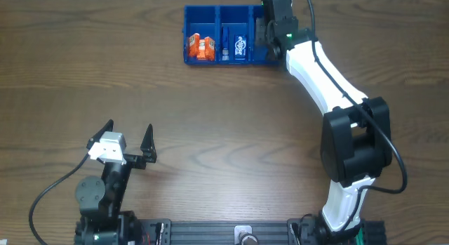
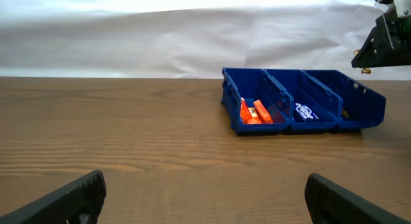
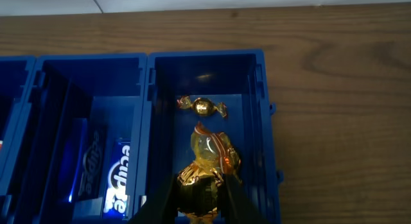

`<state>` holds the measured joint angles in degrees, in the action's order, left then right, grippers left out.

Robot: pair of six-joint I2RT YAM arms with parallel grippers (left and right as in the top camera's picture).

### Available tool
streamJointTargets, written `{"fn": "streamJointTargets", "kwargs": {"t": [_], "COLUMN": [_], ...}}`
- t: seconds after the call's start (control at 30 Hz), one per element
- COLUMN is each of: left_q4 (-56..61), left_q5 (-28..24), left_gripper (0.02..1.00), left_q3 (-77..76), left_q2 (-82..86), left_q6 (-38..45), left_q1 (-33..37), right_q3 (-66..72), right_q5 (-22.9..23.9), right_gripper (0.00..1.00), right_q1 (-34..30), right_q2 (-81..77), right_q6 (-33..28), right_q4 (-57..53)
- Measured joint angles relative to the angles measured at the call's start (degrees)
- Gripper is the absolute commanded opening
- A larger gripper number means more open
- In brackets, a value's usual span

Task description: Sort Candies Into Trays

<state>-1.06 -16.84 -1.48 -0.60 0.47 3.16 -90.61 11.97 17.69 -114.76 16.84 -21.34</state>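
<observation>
We count 1 blue tray [image 1: 186, 27], split into 3 compartments. Orange candies [image 1: 200, 47]: 3. Blue-wrapped candies [image 3: 119, 179]: 1 for sure, possibly a second darker one beside it, we can't tell. Gold candies [image 3: 202, 106]: 3. That gives us 7 candies confirmed, in 3 kinds. Grippers: 2, the left gripper [image 1: 129, 126] and the right gripper [image 3: 198, 198]
</observation>
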Motion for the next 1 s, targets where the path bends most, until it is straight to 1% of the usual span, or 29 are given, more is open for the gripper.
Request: {"fn": "streamJointTargets", "kwargs": {"t": [0.03, 0.1, 0.13, 0.17, 0.2, 0.43, 0.6, 0.73, 0.83, 0.93, 1.0], "left_q4": [0.0, 0.0, 0.0, 0.0, 0.0, 0.0, 0.0, 0.0, 0.0, 0.0, 0.0], "left_q5": [0.0, 0.0, 0.0, 0.0, 0.0, 0.0, 0.0, 0.0, 0.0, 0.0, 0.0], "left_gripper": [0.998, 0.998, 0.998, 0.998, 0.998, 0.998, 0.998, 0.998, 0.998, 0.998, 0.998], "left_q3": [0.0, 0.0, 0.0, 0.0, 0.0, 0.0, 0.0, 0.0, 0.0, 0.0, 0.0], "left_q2": [0.0, 0.0, 0.0, 0.0, 0.0, 0.0, 0.0, 0.0, 0.0, 0.0, 0.0], "left_q6": [0.0, 0.0, 0.0, 0.0, 0.0, 0.0, 0.0, 0.0, 0.0, 0.0, 0.0], "left_q1": [0.0, 0.0, 0.0, 0.0, 0.0, 0.0, 0.0, 0.0, 0.0, 0.0, 0.0], "right_q3": [0.0, 0.0, 0.0, 0.0, 0.0, 0.0, 0.3, 0.7, 0.5, 0.5, 2.1], "right_q5": [0.0, -0.3, -0.7, -0.8, -1.1, -2.0, -2.1, -1.4, -0.4, 2.4, 4.6], "right_gripper": [0.191, 0.509, 0.779, 0.932, 0.998, 0.998, 0.998, 0.998, 0.998, 0.998, 0.998], "right_q1": [0.0, 0.0, 0.0, 0.0, 0.0, 0.0, 0.0, 0.0, -0.2, -2.3, -4.7], "right_q2": [0.0, 0.0, 0.0, 0.0, 0.0, 0.0, 2.2, 11.8, 24.1, 37.3, 44.7], "right_q6": [0.0, 0.0, -0.1, 0.0, 0.0, -0.1, -0.1, -1.5, -4.1, -6.0, -6.7], "right_q4": [0.0, 0.0, 0.0, 0.0, 0.0, -0.3, -4.3, -9.9, -16.2, -24.1, -25.7]}}
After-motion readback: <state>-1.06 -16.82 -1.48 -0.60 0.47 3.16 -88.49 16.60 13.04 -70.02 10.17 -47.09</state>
